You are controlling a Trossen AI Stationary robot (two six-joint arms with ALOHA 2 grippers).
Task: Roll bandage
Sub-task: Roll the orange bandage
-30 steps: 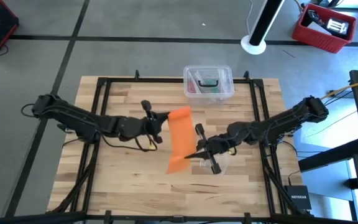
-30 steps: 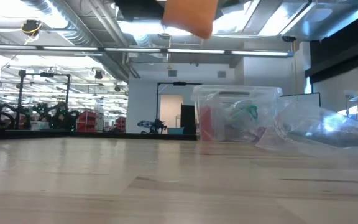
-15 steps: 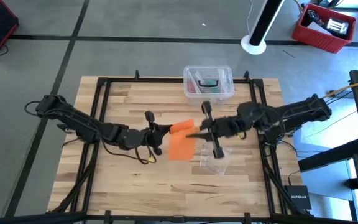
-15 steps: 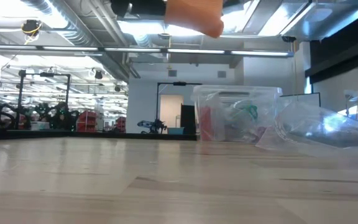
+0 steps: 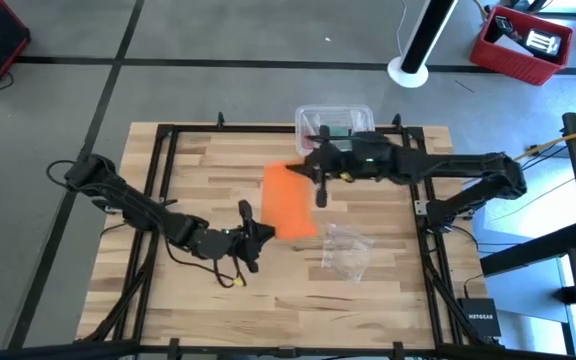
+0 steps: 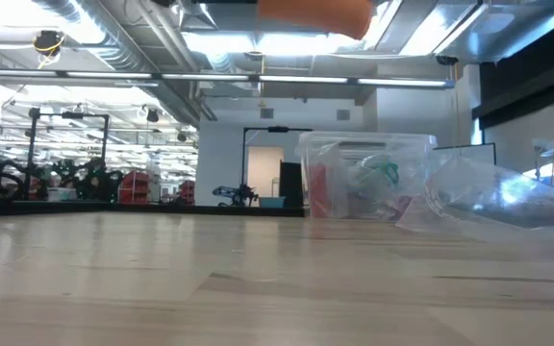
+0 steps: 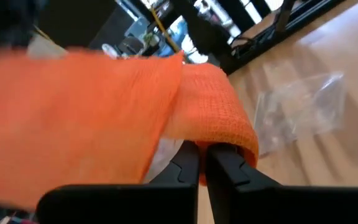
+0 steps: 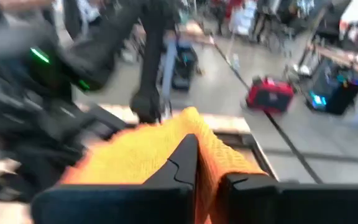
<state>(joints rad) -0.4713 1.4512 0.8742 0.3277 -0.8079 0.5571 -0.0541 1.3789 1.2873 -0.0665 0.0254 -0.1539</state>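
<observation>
- Stretching between both arms, the bandage (image 5: 288,199) hangs above the table (image 5: 208,170), just in front of the clear box (image 5: 335,122).
- Left gripper (image 7: 202,163) clenched on one end; right gripper (image 8: 208,163) pinches the other.
- Risk: right pinch looks thin, so pulling taut could slip the fabric free.

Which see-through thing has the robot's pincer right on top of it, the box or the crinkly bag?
The clear plastic box at the table's far edge: the right pincer reaches across it. The crinkly clear bag lies alone nearer the front, with no pincer over it.
</observation>
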